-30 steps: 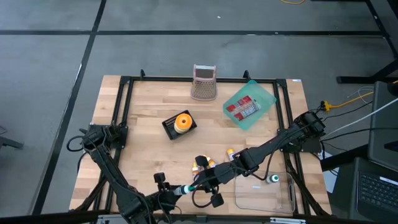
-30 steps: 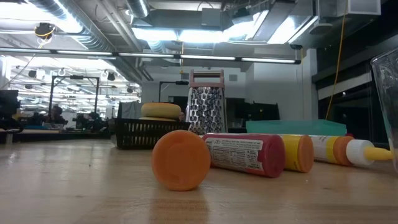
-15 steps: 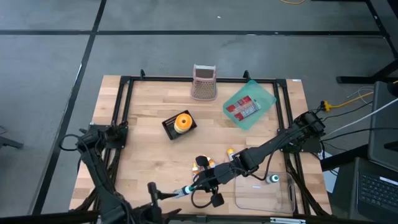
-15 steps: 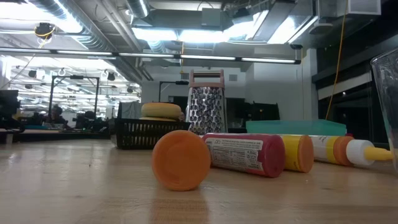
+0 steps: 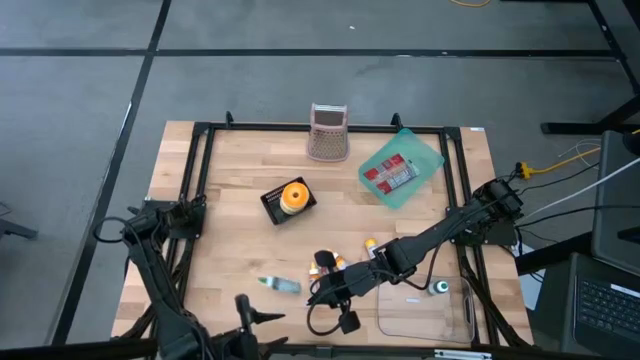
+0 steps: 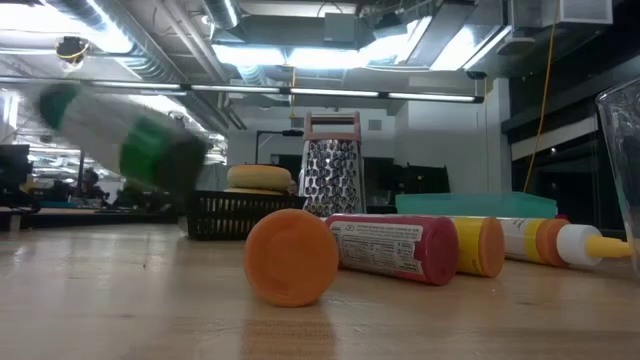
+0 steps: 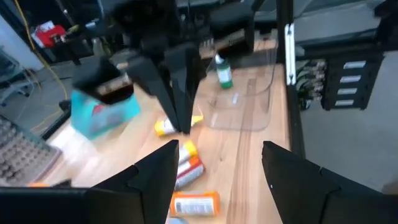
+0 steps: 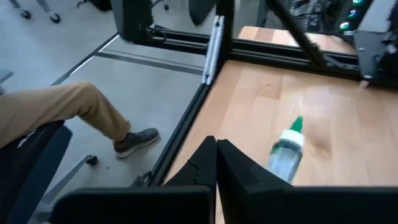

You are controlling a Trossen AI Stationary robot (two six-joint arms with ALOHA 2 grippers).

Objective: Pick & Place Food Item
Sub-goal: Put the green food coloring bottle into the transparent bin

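Green-capped and clear, a small bottle [image 5: 279, 285] was in mid-air over the bare wood near the front edge of the table [image 5: 230, 170], where half a second before no such thing lay loose: then it had been at the tip of the right gripper [image 5: 318, 293]. That gripper now sat just beside the bottle, its fingers pressed together on nothing in its own wrist view, with the bottle in mid-air a little ahead of them. In the low view the bottle showed only as a green-and-white blur, so it had likely just dropped or was still falling. The left gripper [image 5: 243, 311], which a second earlier had been close to the right one, had drawn back toward the front edge with its fingers spread wide and empty. My reading was that a hand-over between the arms had failed or a release had just been made; either way the bottle was free and would need re-grasping. The orange-capped tubes [image 5: 330, 262] lay untouched nearby.
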